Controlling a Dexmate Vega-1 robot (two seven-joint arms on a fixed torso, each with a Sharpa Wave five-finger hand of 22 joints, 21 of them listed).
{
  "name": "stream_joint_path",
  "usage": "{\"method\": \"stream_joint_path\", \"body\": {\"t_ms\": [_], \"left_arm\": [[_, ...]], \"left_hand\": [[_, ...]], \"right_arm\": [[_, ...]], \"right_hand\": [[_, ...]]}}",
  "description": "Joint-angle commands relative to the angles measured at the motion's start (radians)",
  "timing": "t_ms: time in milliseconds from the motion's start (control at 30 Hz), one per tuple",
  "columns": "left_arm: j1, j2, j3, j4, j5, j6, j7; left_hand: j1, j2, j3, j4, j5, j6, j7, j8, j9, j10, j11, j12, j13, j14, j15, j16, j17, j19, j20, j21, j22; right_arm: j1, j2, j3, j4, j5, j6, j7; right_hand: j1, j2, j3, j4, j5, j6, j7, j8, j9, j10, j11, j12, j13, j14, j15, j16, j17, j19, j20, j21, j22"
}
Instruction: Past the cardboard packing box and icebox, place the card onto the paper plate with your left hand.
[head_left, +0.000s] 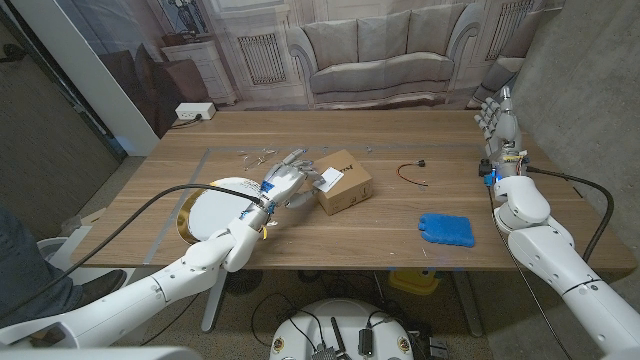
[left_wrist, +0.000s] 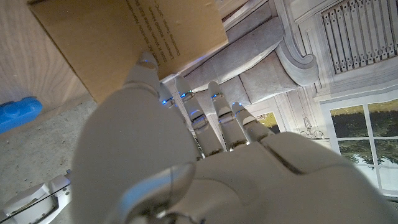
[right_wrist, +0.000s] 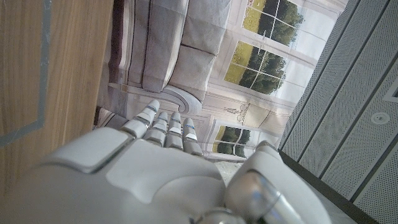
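I am closing my left hand (head_left: 283, 186) on the card beside the cardboard box (head_left: 343, 181), near the paper plate (head_left: 215, 211); my right hand (head_left: 499, 118) waits, fingers apart.

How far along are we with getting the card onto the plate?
Nothing looks finished: the paper plate shows no card. In hand: the left hand reaches the white card beside the cardboard box; a grip cannot be confirmed. Left: carrying it to the plate. The right hand is open, aside.
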Motion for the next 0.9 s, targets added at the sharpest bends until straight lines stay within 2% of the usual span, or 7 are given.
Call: {"method": "stream_joint_path", "body": {"t_ms": [33, 700, 900], "left_arm": [[-0.003, -0.008, 0.005, 0.004, 0.001, 0.004, 0.001], [-0.003, -0.026, -0.007, 0.021, -0.052, -0.024, 0.039], [0.006, -0.031, -0.016, 0.02, -0.077, -0.033, 0.048]], "left_hand": [[0.01, 0.001, 0.004, 0.005, -0.008, 0.03, 0.0, 0.014, 0.005, 0.029, -0.001, 0.012, 0.007, 0.024, -0.152, 0.01, 0.005, 0.011, -0.037, 0.003, 0.002], [-0.003, 0.006, 0.001, 0.02, -0.011, 0.095, 0.005, 0.036, 0.0, 0.092, -0.001, 0.019, 0.024, 0.088, -0.154, 0.019, 0.01, 0.03, -0.055, 0.006, 0.002], [0.0, 0.007, 0.002, 0.022, -0.01, 0.154, 0.017, 0.057, -0.004, 0.148, -0.001, 0.03, 0.044, 0.135, -0.158, 0.027, 0.017, 0.051, -0.06, 0.009, 0.002]], "right_arm": [[-0.006, 0.0, 0.004, -0.002, 0.006, 0.008, 0.005], [-0.012, -0.004, 0.008, -0.011, 0.004, 0.014, 0.012], [-0.005, -0.003, 0.004, -0.007, 0.005, 0.013, 0.019]], "right_hand": [[-0.001, 0.004, -0.003, -0.001, -0.004, 0.01, -0.004, 0.0, 0.004, 0.01, 0.002, 0.0, 0.002, 0.006, -0.002, 0.004, 0.003, 0.004, 0.005, 0.005, 0.006], [0.0, 0.005, -0.006, -0.003, -0.004, 0.01, -0.005, 0.0, 0.004, 0.01, 0.002, 0.0, 0.002, 0.007, -0.002, 0.003, 0.003, 0.005, 0.004, 0.005, 0.006], [0.0, 0.005, -0.007, -0.003, -0.004, 0.01, -0.005, 0.0, 0.004, 0.01, 0.002, -0.001, 0.002, 0.007, -0.002, 0.003, 0.003, 0.005, 0.004, 0.005, 0.006]]}}
